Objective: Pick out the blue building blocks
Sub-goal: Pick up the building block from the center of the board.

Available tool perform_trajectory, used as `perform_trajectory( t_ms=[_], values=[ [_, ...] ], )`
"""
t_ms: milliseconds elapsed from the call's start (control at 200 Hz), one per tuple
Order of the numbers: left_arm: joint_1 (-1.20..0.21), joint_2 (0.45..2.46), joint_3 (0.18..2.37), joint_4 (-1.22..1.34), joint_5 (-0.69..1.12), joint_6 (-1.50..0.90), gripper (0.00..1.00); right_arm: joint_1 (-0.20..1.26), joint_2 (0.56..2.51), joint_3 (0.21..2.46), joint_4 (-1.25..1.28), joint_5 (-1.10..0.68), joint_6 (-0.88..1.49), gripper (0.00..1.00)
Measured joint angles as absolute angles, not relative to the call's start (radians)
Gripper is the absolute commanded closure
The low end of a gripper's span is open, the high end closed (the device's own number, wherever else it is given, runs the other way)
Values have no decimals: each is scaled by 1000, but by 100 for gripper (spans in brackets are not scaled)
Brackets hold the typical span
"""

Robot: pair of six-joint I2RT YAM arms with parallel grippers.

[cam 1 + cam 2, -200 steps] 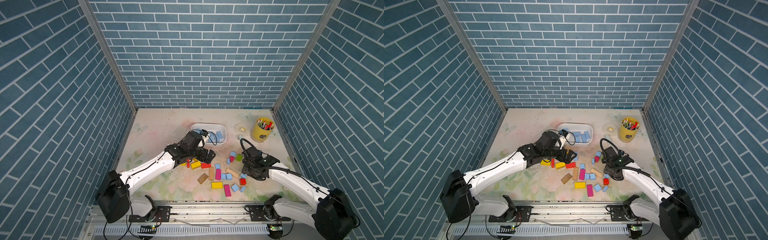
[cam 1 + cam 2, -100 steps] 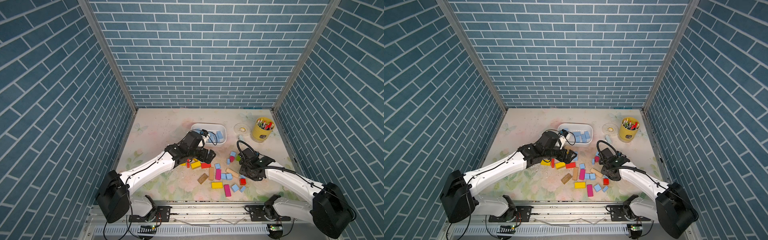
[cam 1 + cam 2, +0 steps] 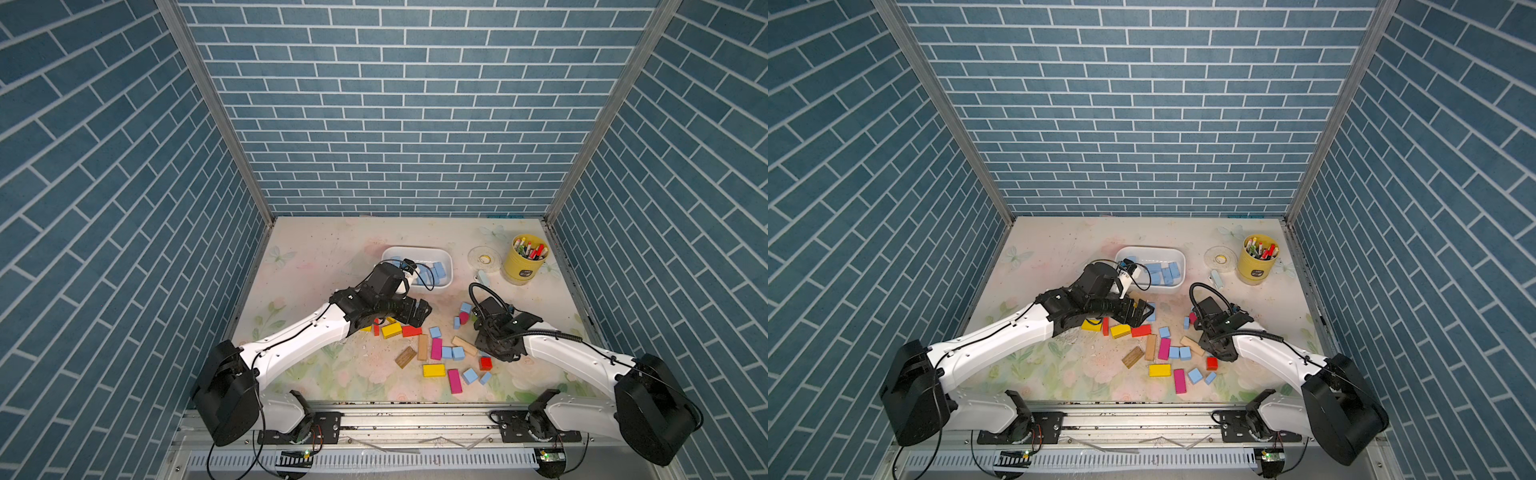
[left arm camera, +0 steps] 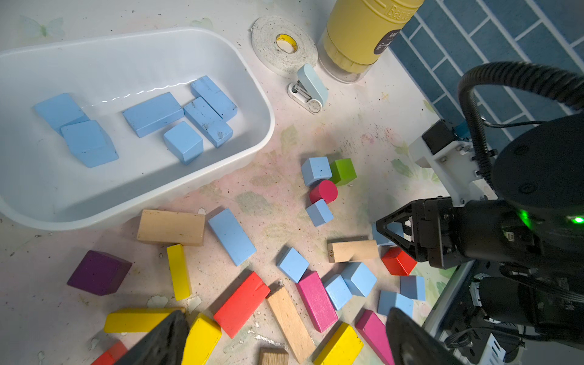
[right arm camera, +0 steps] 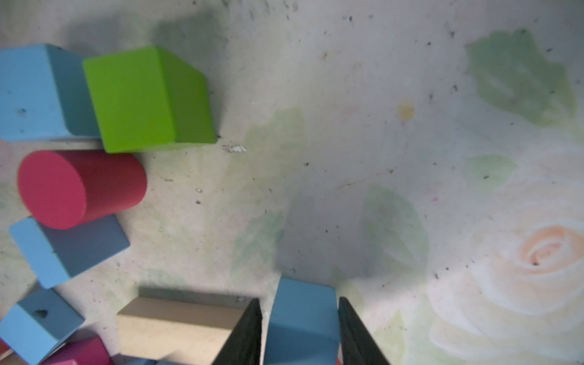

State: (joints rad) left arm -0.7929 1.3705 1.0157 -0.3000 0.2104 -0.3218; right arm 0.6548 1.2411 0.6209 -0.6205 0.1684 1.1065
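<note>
Right wrist view: right gripper [image 5: 299,300] has narrowed around a blue block [image 5: 301,319] at the pile's [image 3: 436,348] three o'clock. Whether it is pinching yet I can't tell, but another pick looks close; left gripper [image 4: 284,316] is spread wide.

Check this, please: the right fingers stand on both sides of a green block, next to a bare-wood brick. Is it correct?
Not quite: the block is blue, not green. The right fingers stand on both sides of a blue block, next to a bare-wood brick. The right wrist view shows it; the green block lies apart there.
</note>
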Motion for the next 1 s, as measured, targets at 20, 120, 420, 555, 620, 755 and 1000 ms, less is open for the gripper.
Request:
perform_trajectory(
  t_ms=[20,120,420,555,620,755,1000],
  values=[
    [-793,1370,1016,-300,210,-322,1,655,1242,621,-619,168,1109,63],
    [-793,1370,1016,-300,210,-322,1,656,1242,621,-615,170,1121,69],
    [-796,1365,1005,-294,201,-324,1,656,1237,621,-613,174,1129,85],
    [-797,1350,994,-295,179,-324,1,656,1210,634,-635,192,1129,87],
    [-797,1337,991,-295,163,-324,1,656,1192,661,-654,204,1126,88],
    [-797,1308,986,-296,119,-325,1,656,1171,744,-677,225,1098,91],
    [-796,1262,982,-332,2,-344,1,656,1221,918,-683,222,992,95]
  ],
)
